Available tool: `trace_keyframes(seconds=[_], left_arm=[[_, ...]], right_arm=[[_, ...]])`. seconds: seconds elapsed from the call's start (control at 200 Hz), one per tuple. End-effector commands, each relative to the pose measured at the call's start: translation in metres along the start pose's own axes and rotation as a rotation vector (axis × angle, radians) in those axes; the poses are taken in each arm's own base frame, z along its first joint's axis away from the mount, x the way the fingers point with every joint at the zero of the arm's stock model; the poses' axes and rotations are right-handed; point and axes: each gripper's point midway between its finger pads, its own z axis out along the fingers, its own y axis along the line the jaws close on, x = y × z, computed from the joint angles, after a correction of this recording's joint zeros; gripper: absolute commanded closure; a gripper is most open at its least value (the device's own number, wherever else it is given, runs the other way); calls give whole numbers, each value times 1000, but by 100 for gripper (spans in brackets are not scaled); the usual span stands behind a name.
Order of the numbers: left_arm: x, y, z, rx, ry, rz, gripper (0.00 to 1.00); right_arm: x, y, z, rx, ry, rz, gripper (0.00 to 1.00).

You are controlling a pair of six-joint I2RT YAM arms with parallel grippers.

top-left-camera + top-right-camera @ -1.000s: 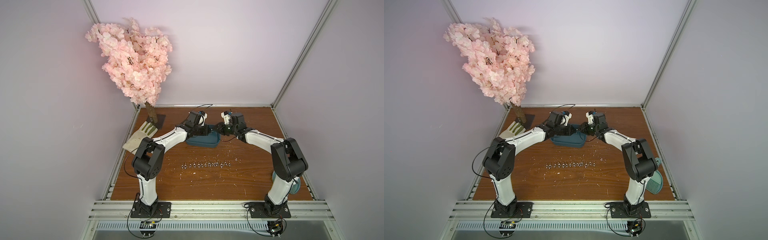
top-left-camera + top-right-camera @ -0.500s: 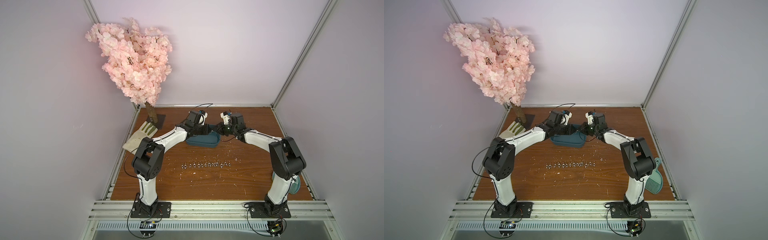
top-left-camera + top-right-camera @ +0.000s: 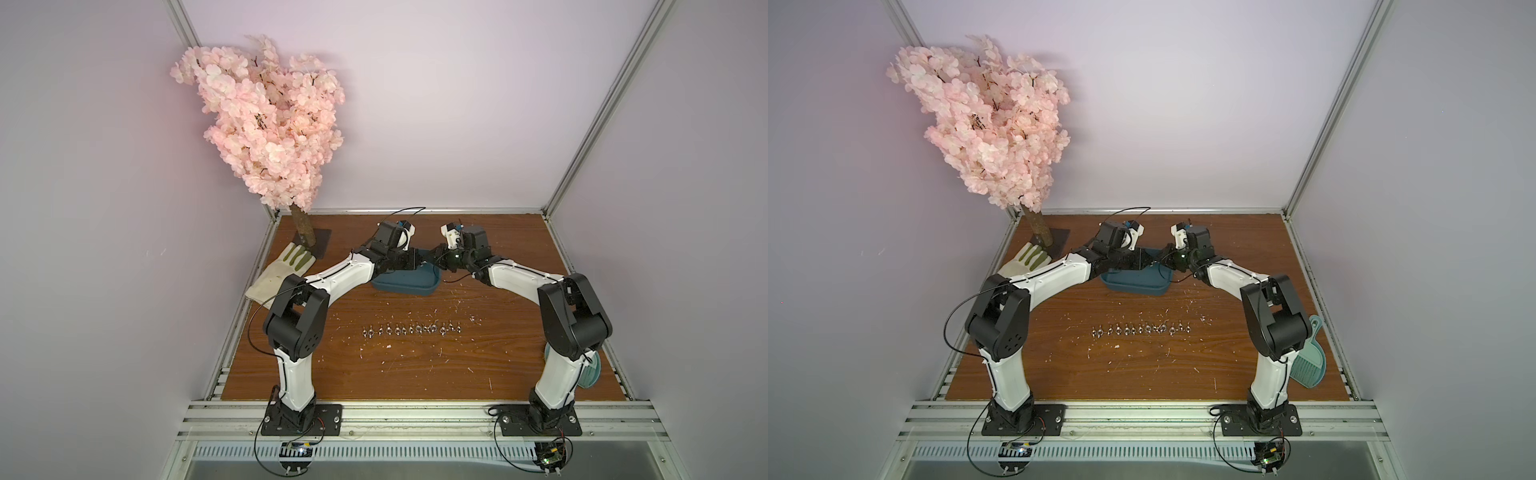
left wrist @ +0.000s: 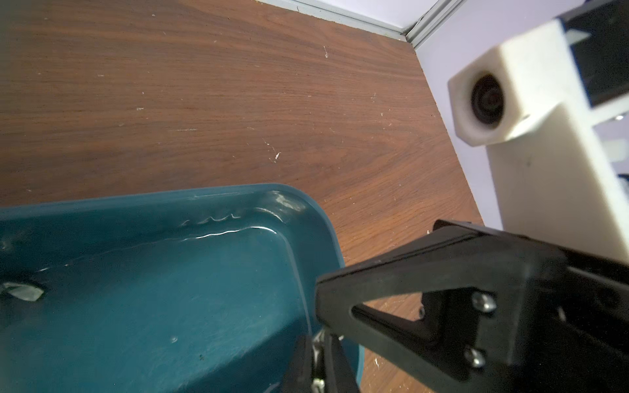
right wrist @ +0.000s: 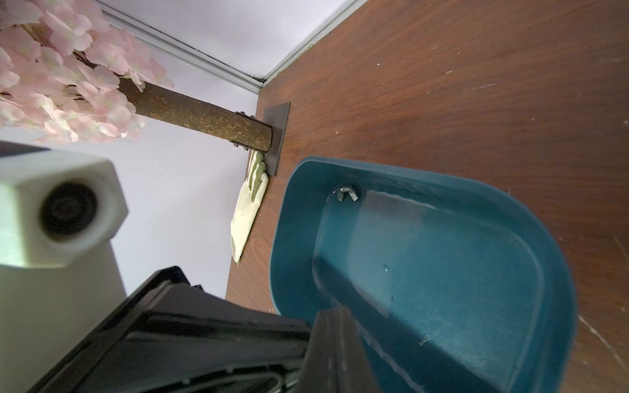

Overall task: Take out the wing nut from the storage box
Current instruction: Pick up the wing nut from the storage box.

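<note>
1. Wing nut: inside the storage box, on its floor, tucked into the floor corner nearest the back left corner of the counter, at the foot of the walls.
2. Long axis, wing tip to wing tip: roughly along the box's long back wall, so toward the counter's left and right edges; too small for a finer reading. Only a blur at the frame's rim in the left wrist view.
3. Storage box in both top views: toward the back of the counter, about midway between the left and right edges, long axis parallel to the back edge, open side up.
4. Left claw: fingers drawn close, in the air above the box's end nearest the counter's right edge, with a shiny sliver in the slit; well apart from the wing nut.
5. Right claw: fingers pressed together, tip just beside the left claw at that same end of the box.
6. Nearer the front edge, well apart from the box: row of small silvery pieces, parallel to the front edge, amid scattered pale flecks.
7. By the left edge: pale work glove, fingers toward the back left corner; in that corner, pink blossom tree on a dark base plate.
8. By the right edge, partly behind the right arm: mint-green dustpan.
</note>
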Motion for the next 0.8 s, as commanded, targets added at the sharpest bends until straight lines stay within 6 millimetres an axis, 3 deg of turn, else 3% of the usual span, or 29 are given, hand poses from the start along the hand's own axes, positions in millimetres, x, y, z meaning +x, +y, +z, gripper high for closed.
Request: trace_keyframes(seconds=[0.0, 0.085, 0.285, 0.791], left_arm=[[-9, -15, -3, 30, -23, 17, 88], [-9, -14, -3, 28, -23, 16, 88], [-8, -13, -3, 25, -23, 18, 88], [-8, -13, -3, 24, -24, 17, 88]], right_arm=[[-8, 19, -8, -51, -25, -18, 91], [-9, 17, -10, -43, -34, 3, 78], [-8, 13, -15, -54, -37, 63, 71], [2, 21, -12, -153, 4, 172, 79]])
